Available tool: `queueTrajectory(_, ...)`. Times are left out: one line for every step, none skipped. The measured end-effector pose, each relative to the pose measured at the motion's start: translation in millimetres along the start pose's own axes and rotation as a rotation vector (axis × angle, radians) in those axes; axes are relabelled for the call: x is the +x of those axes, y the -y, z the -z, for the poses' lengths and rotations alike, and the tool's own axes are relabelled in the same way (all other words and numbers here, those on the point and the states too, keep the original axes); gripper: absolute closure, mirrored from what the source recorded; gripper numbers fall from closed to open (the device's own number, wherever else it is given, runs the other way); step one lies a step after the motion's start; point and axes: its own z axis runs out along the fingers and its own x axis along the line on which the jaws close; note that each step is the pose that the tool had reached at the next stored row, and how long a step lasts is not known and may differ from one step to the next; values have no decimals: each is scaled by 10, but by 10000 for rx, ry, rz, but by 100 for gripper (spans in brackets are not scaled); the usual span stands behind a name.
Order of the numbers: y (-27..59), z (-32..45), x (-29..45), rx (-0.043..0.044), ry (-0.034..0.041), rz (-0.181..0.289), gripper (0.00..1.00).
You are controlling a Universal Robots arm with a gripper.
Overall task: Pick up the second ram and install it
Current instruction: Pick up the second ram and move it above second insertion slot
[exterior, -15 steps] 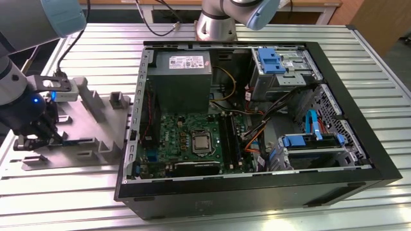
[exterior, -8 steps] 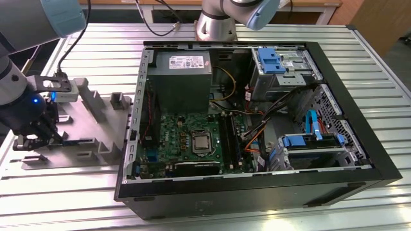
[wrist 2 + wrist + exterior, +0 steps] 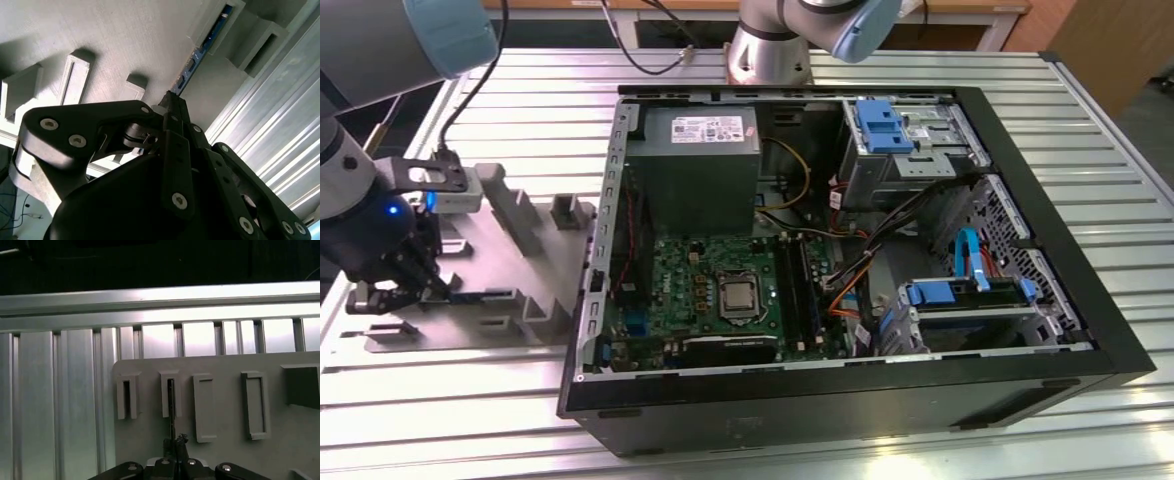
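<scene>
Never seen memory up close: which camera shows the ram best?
The second wrist view: the ram shows its blue board face, standing in the grey holder. The first wrist view shows it edge-on, a thin dark line. In the exterior view it is too small to tell.

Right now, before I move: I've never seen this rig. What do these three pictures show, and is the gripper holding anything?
It is one of two robot arms, with a two-finger gripper. The exterior view, from a camera off the arm, shows a slatted table with an open computer case. At that view's left is a grey holder with slots, where the gripper reaches down. Both wrist views come from cameras riding on the arm, looking past the black fingers. There the ram, a thin blue-green stick, stands in a holder slot, and the fingers look shut on its end. It is not lifted out yet.
</scene>
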Motion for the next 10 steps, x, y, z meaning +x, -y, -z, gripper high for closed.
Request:
queueTrajectory(0, 9, 0, -4, -3, 0, 88)
queueTrajectory(0, 9, 0, -4, -3, 1, 88)
queueTrajectory(-1, 11, -1, -6, -5, 8, 88)
queueTrajectory(-1, 11, 0, -9, -8, 60, 88)
queueTrajectory(-1, 11, 0, -12, -13, 166, 88)
queueTrajectory(-1, 10, 0, -15, -18, 283, 88)
queueTrajectory(-1, 10, 0, -16, -21, 343, 88)
queueTrajectory(-1, 9, 0, -17, -21, 366, 88)
queueTrajectory(-1, 9, 0, -16, -21, 372, 88)
queueTrajectory(-1, 9, 0, -15, -21, 371, 88)
